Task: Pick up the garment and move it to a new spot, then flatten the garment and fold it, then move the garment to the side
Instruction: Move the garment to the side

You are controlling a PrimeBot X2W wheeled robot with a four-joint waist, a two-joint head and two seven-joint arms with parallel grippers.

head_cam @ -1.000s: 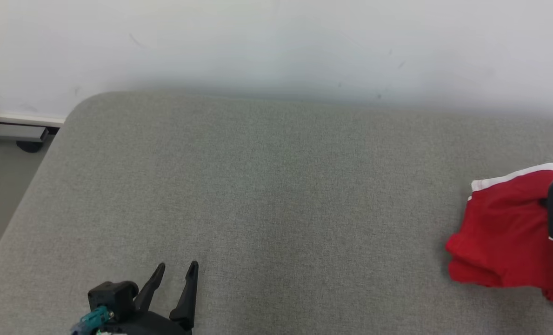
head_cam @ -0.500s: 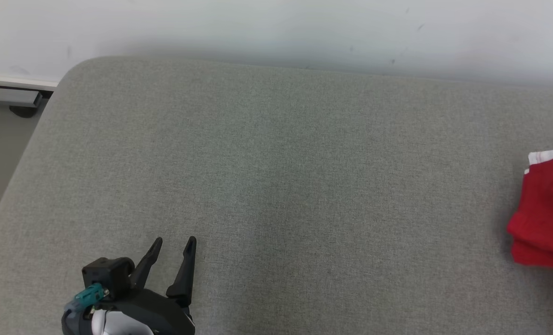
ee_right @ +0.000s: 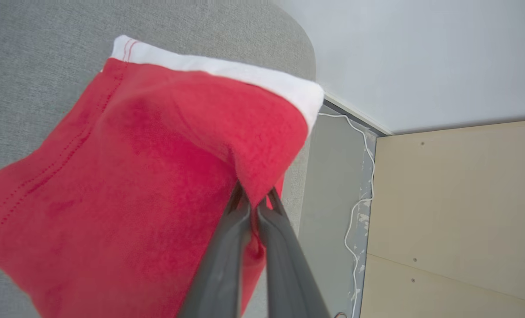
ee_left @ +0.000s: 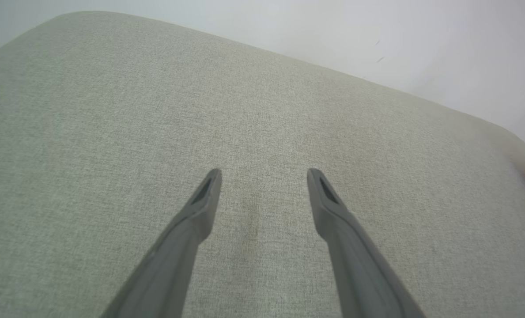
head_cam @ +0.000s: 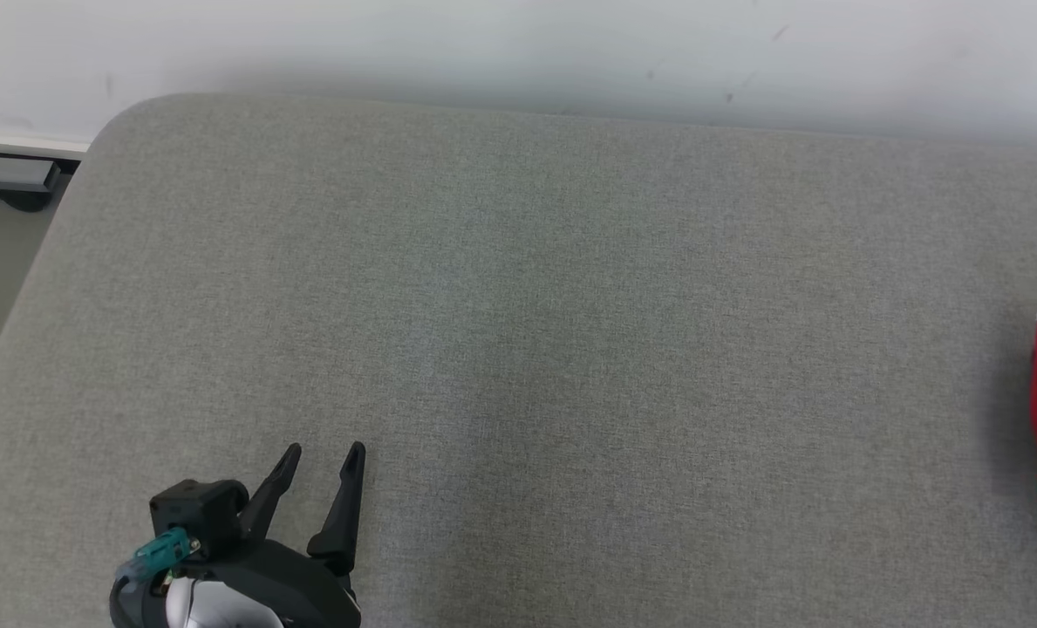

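Garment (ee_right: 134, 168) carried farther right, pinched in right end effector (ee_right: 255, 206); left end effector (head_cam: 325, 450) spread.

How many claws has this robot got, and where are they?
2. The left claw hangs open over the left of the grey padded surface; the right claw is shut on the red garment at its right end.

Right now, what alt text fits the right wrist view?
The right gripper is pinched shut on a fold of a red garment with a white band, grey padded surface behind it. To the right: a white wall, white cable and beige panel.
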